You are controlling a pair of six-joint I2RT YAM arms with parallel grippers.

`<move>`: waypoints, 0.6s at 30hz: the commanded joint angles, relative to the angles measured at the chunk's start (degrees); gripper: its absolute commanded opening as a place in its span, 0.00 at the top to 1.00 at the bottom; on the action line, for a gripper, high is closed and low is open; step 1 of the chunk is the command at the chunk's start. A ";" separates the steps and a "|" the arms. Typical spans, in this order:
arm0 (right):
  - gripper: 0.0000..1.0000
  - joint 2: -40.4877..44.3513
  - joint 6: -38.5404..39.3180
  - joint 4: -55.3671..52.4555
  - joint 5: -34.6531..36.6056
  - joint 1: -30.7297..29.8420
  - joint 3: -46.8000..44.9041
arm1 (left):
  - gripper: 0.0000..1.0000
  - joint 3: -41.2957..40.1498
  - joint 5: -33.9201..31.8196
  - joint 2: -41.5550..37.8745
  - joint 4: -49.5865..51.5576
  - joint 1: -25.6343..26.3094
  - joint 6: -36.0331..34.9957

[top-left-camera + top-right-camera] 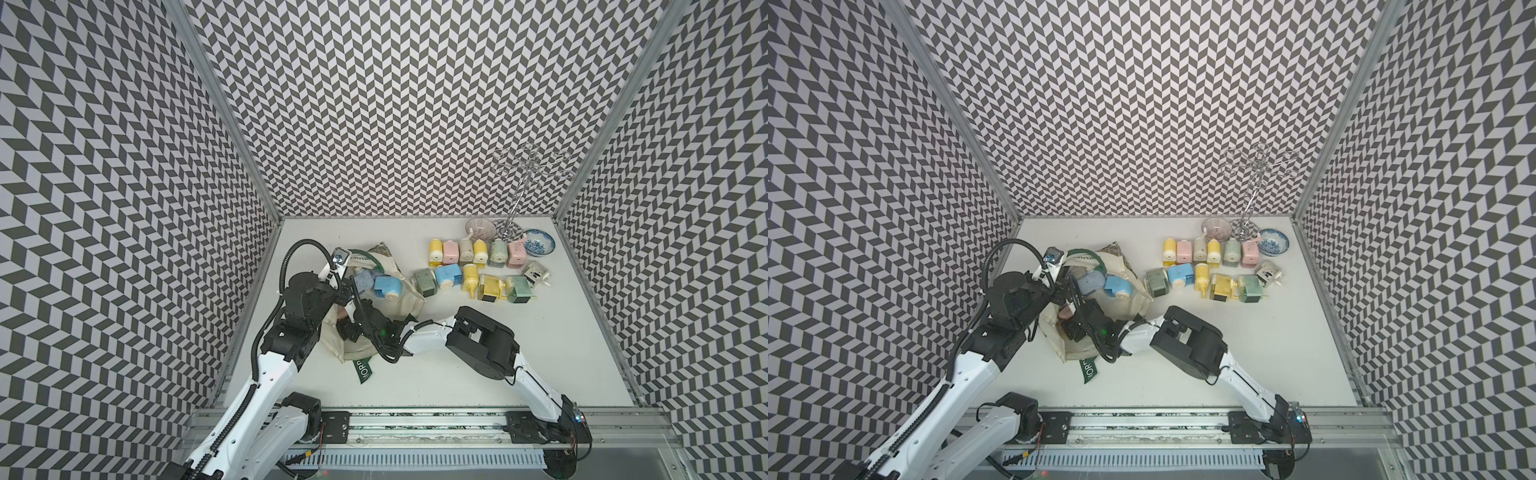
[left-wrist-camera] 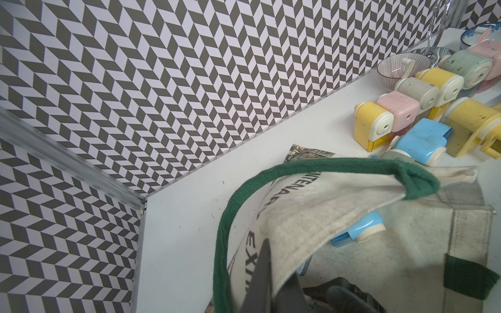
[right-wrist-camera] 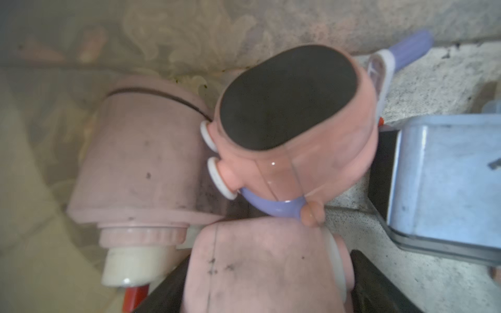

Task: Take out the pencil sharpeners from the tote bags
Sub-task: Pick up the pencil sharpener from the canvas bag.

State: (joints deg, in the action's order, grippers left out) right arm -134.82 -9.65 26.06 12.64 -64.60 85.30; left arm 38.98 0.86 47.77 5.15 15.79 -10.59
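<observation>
1. Pinched the tote bag (image 2: 311, 206) rim in the fully closed left gripper (image 2: 271, 271), mouth lifted.
2. Straddled a pink pencil sharpener (image 3: 260, 260) inside the bag with the right gripper (image 3: 265, 284), fingers (image 3: 379, 287) spread wide; could not tell whether gripped.
3. Lay beside the bag on the table (image 1: 540, 353): other sharpeners (image 1: 478, 266).

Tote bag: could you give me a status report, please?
Left tool shut on bag rim, holding it open. Right tool inside, jaws astride pink sharpener; grip unclear. Dark-panelled sharpener crowds it.
</observation>
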 commanded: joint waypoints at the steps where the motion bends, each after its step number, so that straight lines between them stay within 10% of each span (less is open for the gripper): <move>1: 0.29 0.81 -0.22 0.61 1.61 -0.04 -0.09 | 1.00 0.48 0.02 -0.74 -2.95 0.37 0.05; 18: 0.52 16.07 1.75 -6.56 -5.42 -0.04 -11.10 | 1.00 0.50 0.61 -1.09 -2.66 0.38 -0.13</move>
State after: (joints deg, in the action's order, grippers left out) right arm -123.70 -8.93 19.29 9.74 -64.58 75.70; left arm 39.00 0.93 47.72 5.15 15.79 -10.61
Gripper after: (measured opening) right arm 0.776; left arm 0.048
